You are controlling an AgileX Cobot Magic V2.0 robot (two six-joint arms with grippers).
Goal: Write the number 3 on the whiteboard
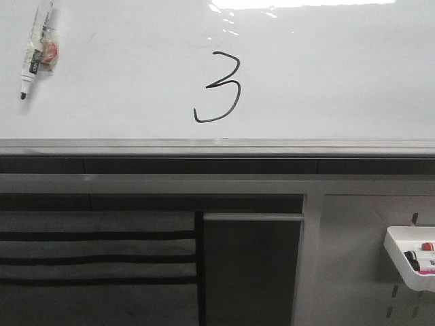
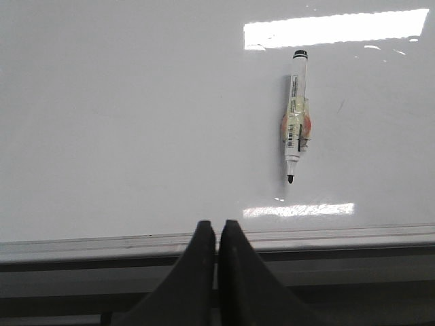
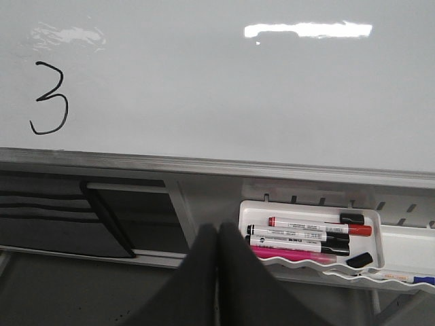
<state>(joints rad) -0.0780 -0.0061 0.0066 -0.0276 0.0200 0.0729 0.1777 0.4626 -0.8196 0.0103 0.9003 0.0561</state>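
A thin black number 3 [image 1: 219,88] is drawn on the glossy whiteboard [image 1: 326,81], just above its grey rail [image 1: 217,147]. It also shows in the right wrist view [image 3: 49,99]. A white marker [image 1: 37,49] with a black tip hangs uncapped on the board at upper left, also in the left wrist view [image 2: 297,115]. My left gripper [image 2: 217,227] is shut and empty, below the board's rail. My right gripper [image 3: 217,231] is shut and empty, low beside the marker tray. Neither gripper shows in the front view.
A white tray [image 3: 306,210] under the board at the right holds red, black and pink markers [image 3: 299,239]; it shows in the front view [image 1: 397,248] too. Grey panels with black slots [image 1: 95,255] lie below the rail at the left.
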